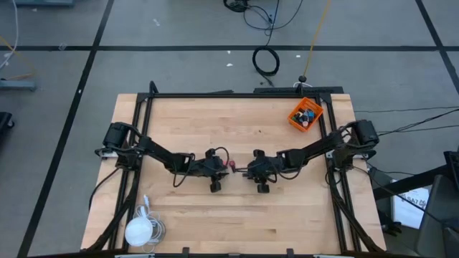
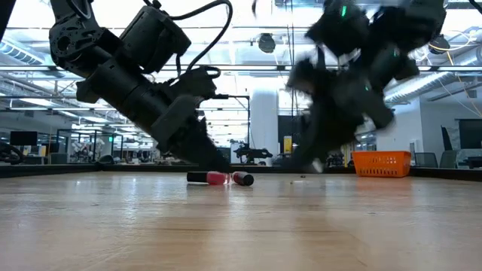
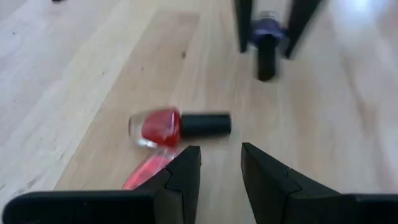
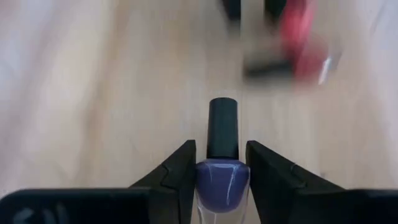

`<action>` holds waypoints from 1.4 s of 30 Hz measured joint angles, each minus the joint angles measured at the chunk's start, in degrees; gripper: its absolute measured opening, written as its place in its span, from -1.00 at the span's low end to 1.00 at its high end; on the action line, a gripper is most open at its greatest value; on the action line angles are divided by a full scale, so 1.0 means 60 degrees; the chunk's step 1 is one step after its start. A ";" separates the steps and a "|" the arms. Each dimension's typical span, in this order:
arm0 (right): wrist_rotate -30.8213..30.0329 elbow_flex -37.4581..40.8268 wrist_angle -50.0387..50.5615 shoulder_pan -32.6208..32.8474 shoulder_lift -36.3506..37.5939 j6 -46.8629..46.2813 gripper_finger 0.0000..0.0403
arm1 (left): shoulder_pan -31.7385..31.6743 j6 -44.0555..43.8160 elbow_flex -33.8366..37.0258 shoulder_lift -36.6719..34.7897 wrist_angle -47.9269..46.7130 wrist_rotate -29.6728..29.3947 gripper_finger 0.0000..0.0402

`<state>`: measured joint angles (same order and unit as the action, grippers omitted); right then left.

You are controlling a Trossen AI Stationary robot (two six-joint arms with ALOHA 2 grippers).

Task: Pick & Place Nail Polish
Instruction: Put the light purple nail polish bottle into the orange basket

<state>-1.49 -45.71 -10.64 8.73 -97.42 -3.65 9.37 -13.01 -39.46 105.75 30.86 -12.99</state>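
Nail polish bottles lie mid-bench: a red one [image 3: 163, 126] on its side with a pink one [image 3: 144, 174] touching it, just ahead of the left gripper [image 3: 221, 163], whose fingers stand narrowly parted and hold nothing. The right gripper [image 4: 221, 163] has its fingers closed on a purple bottle [image 4: 222, 177], cap pointing away — gripped at the glass body, probably so it can be carried to the orange bin [image 1: 305, 115] at the bench's far right corner, where other bottles appear to sit already. The wrist views best reveal the colours and the grip; the high view shows the two grippers nose to nose, and the low view blurs the right arm.
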 joint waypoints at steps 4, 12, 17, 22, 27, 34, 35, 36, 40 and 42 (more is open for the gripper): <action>-0.0957 -0.0049 -0.0080 0.0426 0.0725 0.0343 -0.45 | 0.0004 -0.0948 0.0001 0.0000 0.1117 0.0033 -0.43; -0.3617 -0.0067 -0.0035 0.1194 0.1190 0.1488 -0.44 | -0.0084 -0.4490 -0.0044 0.0000 0.3143 0.0270 -0.42; -0.4288 -0.0067 -0.0178 0.1403 0.1190 0.1995 -0.45 | -0.0246 -0.5305 -0.0429 0.0000 0.3223 0.0561 -0.30; -0.4288 -0.0067 -0.0214 0.1406 0.1190 0.1987 -0.44 | -0.0270 -0.5374 -0.0955 0.0000 0.2812 0.0678 0.04; -0.4292 -0.0067 -0.0267 0.1406 0.1193 0.2036 -0.44 | -0.0274 -0.5238 -0.1432 0.0000 0.1701 0.0654 0.34; -0.4733 -0.0067 -0.0826 0.1439 0.1193 0.2381 -0.43 | -0.0280 -0.5172 -0.1603 0.0000 0.1552 0.0583 0.52; -0.4771 -0.0070 -0.0933 0.1439 0.1193 0.2453 -0.43 | -0.0280 -0.5154 -0.1603 0.0000 0.1636 0.0583 0.52; -0.4788 -0.0070 -0.1017 0.1439 0.1196 0.2529 -0.43 | -0.0280 -0.5149 -0.1603 0.0000 0.1660 0.0583 0.52; -0.4794 -0.0067 -0.1446 0.1445 0.1196 0.2890 -0.45 | -0.0297 -0.5175 -0.1606 0.0000 0.1705 0.0583 0.48; -0.4806 -0.0067 -0.1620 0.1443 0.1193 0.3059 -0.45 | -0.0310 -0.5180 -0.1606 -0.0011 0.1793 0.0601 0.45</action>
<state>-30.33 -46.11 -20.36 17.39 -90.26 14.70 7.51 -44.09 -49.10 105.69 41.61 -9.39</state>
